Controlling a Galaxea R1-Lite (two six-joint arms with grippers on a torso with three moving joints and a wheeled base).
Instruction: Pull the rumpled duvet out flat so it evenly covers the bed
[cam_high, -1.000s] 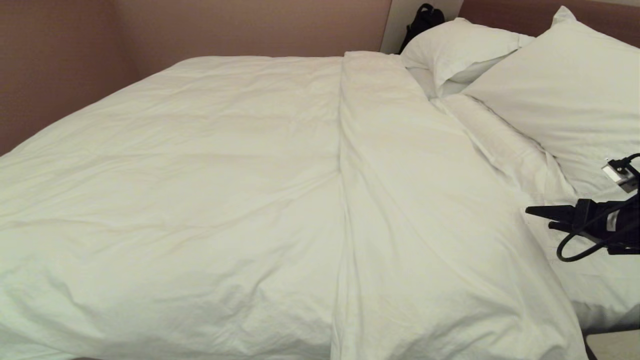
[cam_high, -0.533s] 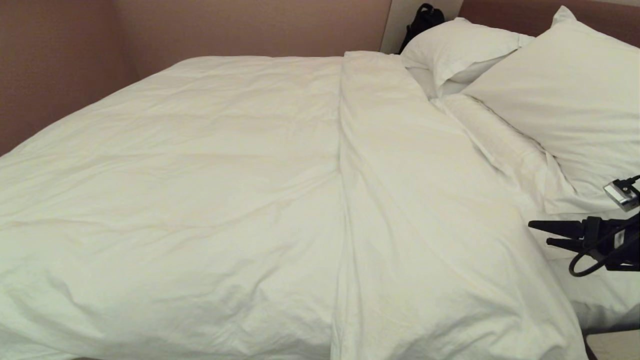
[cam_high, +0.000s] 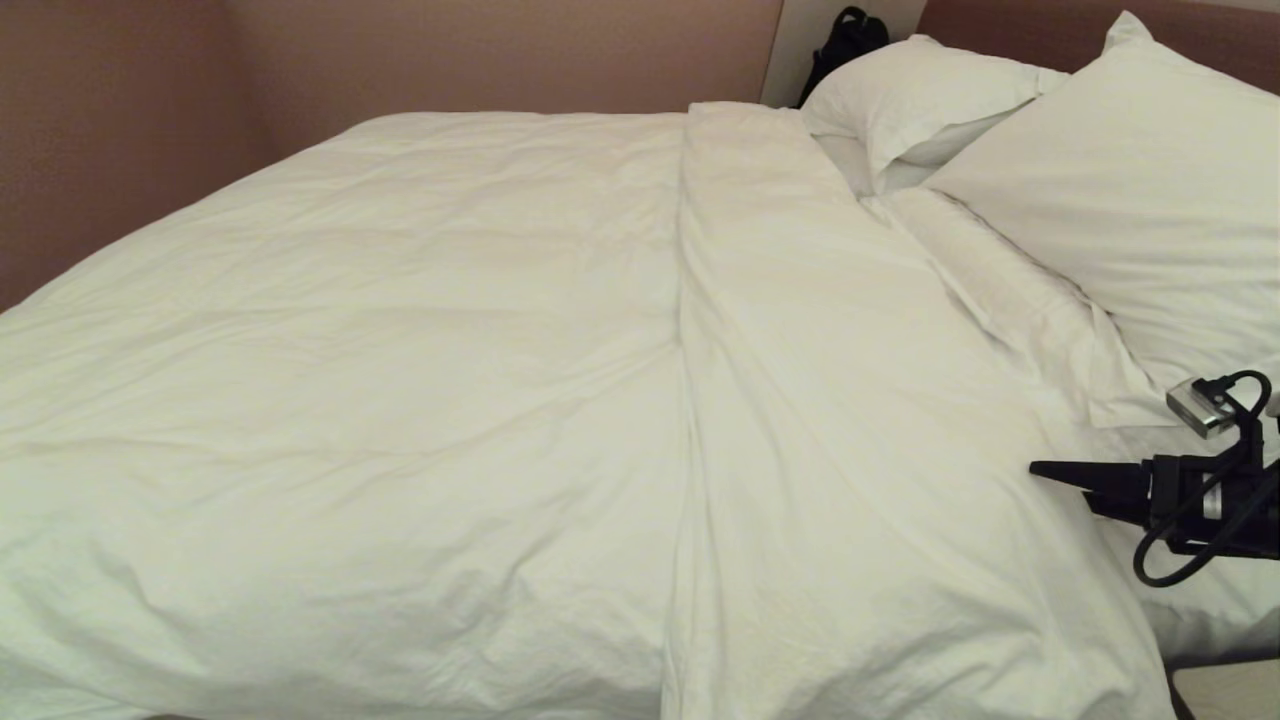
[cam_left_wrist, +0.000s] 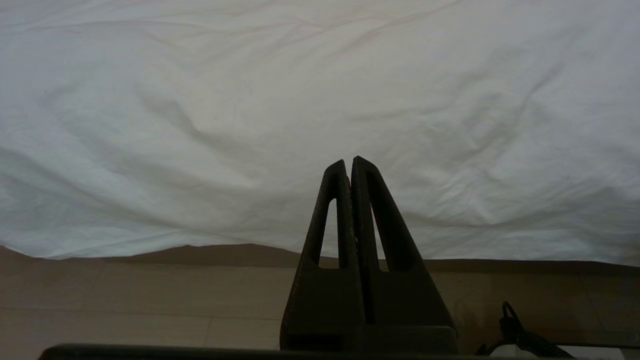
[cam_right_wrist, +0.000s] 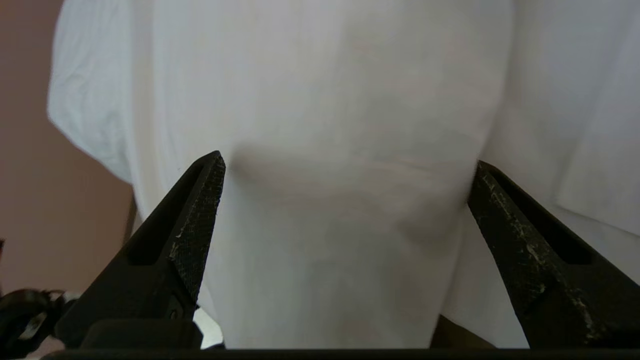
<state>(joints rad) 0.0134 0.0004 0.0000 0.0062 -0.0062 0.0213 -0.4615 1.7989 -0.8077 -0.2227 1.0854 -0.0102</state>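
Note:
The white duvet (cam_high: 400, 350) lies over most of the bed, with a folded-back band (cam_high: 800, 330) running from the far side to the near edge. My right gripper (cam_high: 1062, 485) hovers at the band's right edge, just below the pillows, pointing left. It is open: in the right wrist view the fingers (cam_right_wrist: 200, 210) stand wide apart around a ridge of white duvet (cam_right_wrist: 340, 100), pinching nothing. My left gripper (cam_left_wrist: 350, 161) is shut and empty, parked low before the duvet's hanging side (cam_left_wrist: 250, 125). The bed's headboard (cam_high: 1010, 25) shows at the far right.
Two plump white pillows (cam_high: 1130, 190) (cam_high: 920, 95) lean at the head end. A black bag (cam_high: 845, 35) sits behind them in the corner. A brownish wall (cam_high: 100, 130) runs along the far side. Tan floor (cam_left_wrist: 125, 300) lies under the duvet's hanging edge.
My right gripper has sunk toward the duvet, shifted a little left, and its fingers have spread wider. The duvet and the left arm have not moved.

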